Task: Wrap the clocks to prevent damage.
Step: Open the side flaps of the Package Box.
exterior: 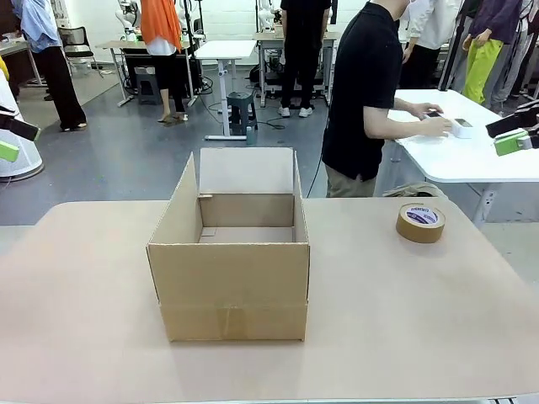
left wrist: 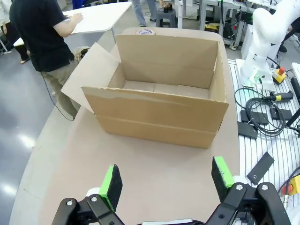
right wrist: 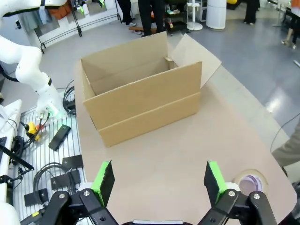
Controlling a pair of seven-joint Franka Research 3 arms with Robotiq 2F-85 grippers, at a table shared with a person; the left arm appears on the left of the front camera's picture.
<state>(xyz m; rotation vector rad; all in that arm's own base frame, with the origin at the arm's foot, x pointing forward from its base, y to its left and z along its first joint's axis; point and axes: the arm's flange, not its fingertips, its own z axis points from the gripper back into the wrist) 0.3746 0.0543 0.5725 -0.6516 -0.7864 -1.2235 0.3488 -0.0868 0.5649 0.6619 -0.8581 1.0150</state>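
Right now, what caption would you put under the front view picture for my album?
Open brown cardboard box on the beige table, brown roll of packing tape off to its right.

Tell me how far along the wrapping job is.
Barely begun. Done: the box stands open on the table, tape nearby. In hand: nothing; the left claw and right claw hang open and empty, clear of the box. Left: all the wrapping; the box holds nothing yet, and the person faces another table.
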